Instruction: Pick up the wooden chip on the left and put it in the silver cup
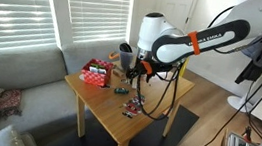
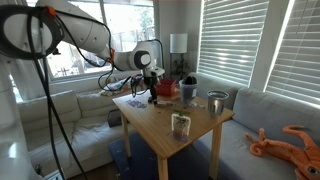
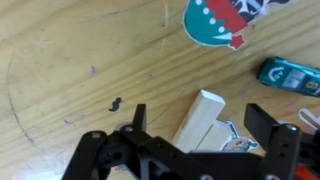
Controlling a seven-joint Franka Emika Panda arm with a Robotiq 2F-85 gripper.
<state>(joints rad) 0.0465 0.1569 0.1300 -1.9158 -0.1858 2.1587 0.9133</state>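
In the wrist view a pale wooden chip (image 3: 200, 120) lies flat on the wooden table, angled, between my two black fingers. My gripper (image 3: 200, 128) is open around it and does not grip it. In both exterior views the gripper (image 1: 136, 78) (image 2: 151, 93) hangs low over the table. The silver cup (image 2: 216, 103) stands upright near the table edge by the sofa, well away from the gripper. A dark cup (image 2: 188, 92) stands beside it.
A red box (image 1: 95, 75) sits on the wooden table (image 1: 107, 105) near the dark cup (image 1: 125, 54). A glass jar (image 2: 181, 124) stands near the table's front. A round printed sticker (image 3: 215, 20) and a teal object (image 3: 290, 74) lie near the chip. A sofa borders the table.
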